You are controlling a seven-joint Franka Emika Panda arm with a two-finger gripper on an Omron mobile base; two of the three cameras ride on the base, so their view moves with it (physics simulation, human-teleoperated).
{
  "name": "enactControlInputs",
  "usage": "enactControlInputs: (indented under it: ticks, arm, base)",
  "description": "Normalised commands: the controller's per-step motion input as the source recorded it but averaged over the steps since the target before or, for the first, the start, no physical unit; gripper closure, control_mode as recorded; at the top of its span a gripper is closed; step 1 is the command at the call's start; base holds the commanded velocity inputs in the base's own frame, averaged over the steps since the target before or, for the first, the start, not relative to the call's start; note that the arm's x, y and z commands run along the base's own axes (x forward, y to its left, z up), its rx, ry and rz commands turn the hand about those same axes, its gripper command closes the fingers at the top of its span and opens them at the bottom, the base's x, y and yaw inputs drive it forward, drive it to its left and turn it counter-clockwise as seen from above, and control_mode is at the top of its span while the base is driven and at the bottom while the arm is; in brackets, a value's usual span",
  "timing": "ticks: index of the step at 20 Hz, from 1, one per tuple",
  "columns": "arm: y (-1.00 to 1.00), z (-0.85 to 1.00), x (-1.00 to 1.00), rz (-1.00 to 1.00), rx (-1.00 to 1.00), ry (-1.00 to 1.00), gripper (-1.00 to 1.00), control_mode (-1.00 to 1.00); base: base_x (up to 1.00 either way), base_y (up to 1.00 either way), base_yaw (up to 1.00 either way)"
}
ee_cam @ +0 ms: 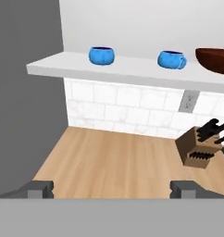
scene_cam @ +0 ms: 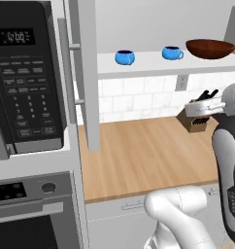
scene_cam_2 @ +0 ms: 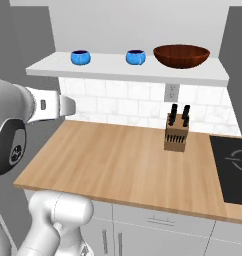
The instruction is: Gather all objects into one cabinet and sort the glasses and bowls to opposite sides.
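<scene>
On the white cabinet shelf (scene_cam_2: 118, 70) sit two glossy round blue mugs (scene_cam_2: 80, 57) (scene_cam_2: 136, 57) and, at 3 o'clock, a wide brown bowl (scene_cam_2: 181, 55). Gripper (ee_cam: 113, 189) gapes empty. The left base view adds a microwave (scene_cam: 27, 78).

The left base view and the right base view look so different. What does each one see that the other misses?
Left base alone: a microwave, an oven beneath it and a grey cabinet door. Right base alone: a black cooktop. Both share the white shelf with two blue mugs and a brown bowl, the knife block and the wooden counter.
</scene>
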Motion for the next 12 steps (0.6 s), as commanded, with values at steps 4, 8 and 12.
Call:
enactControlInputs:
  ticks: [4,8,12]
  arm:
    - [0.00,0.00,-0.62,-0.02,0.02,0.00,-1.00,-1.00]
    - [0.02,0.00,-0.07,-0.01,-0.01,0.01,-1.00,-1.00]
    - [0.00,0.00,0.00,-0.01,0.00,0.01,-1.00,1.00]
  base:
    - [0.00,0.00,0.00]
    - [0.00,0.00,0.00]
    - [0.00,-0.11,-0.22]
